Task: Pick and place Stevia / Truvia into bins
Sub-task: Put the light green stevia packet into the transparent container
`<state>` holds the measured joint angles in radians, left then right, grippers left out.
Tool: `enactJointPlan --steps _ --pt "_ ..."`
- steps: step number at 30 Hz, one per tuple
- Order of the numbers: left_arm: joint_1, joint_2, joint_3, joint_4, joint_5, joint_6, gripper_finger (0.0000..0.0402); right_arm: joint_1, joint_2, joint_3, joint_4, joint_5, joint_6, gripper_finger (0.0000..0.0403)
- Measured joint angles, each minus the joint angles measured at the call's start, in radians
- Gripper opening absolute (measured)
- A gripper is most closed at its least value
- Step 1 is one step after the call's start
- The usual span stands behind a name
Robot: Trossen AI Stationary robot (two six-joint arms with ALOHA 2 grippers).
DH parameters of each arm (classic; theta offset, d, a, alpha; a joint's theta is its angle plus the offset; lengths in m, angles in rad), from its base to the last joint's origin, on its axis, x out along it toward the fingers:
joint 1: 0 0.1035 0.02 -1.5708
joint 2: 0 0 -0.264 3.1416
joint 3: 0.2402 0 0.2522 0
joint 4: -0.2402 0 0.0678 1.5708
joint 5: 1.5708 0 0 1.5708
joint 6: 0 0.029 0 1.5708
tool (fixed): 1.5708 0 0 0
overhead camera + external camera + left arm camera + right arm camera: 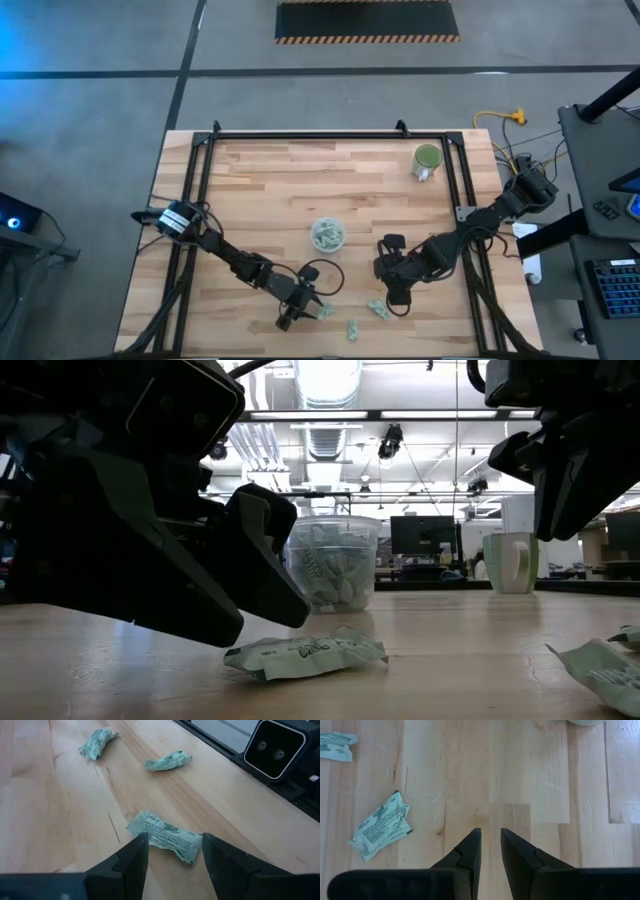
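Note:
Three pale green Stevia packets lie flat near the table's near edge (325, 312), (352, 328), (378, 310). My left gripper (312, 308) is low over the table and open. Its fingers stand on either side of one crumpled packet (167, 835), which also shows in the low view (305, 655); I cannot tell whether they touch it. My right gripper (398, 296) hovers above the table beside another packet (380, 825), its fingers (490, 836) only narrowly apart. The clear round bin (327, 235) stands mid-table holding several packets (335, 575).
A green mug with a white handle (427, 160) stands near the table's far right corner. A black frame rail (330, 135) runs along the far edge. Two more packets (97, 742), (167, 761) lie beyond my left gripper. Bare wood (260, 190) lies left of the bin.

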<state>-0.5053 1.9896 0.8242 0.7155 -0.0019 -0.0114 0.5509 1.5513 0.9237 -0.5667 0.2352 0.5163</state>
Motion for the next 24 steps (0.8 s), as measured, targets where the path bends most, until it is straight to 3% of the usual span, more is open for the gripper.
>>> enactJointPlan --steps 17,24 --pt "-0.002 0.002 0.002 0.011 0.001 0.017 0.0169 0.003 0.0 0.0 0.0 0.0 0.0 0.0059" --pt "-0.005 0.093 0.043 0.08 0.045 0.017 0.0169 0.003 0.0 0.0 -0.002 0.0 0.0 0.0057"
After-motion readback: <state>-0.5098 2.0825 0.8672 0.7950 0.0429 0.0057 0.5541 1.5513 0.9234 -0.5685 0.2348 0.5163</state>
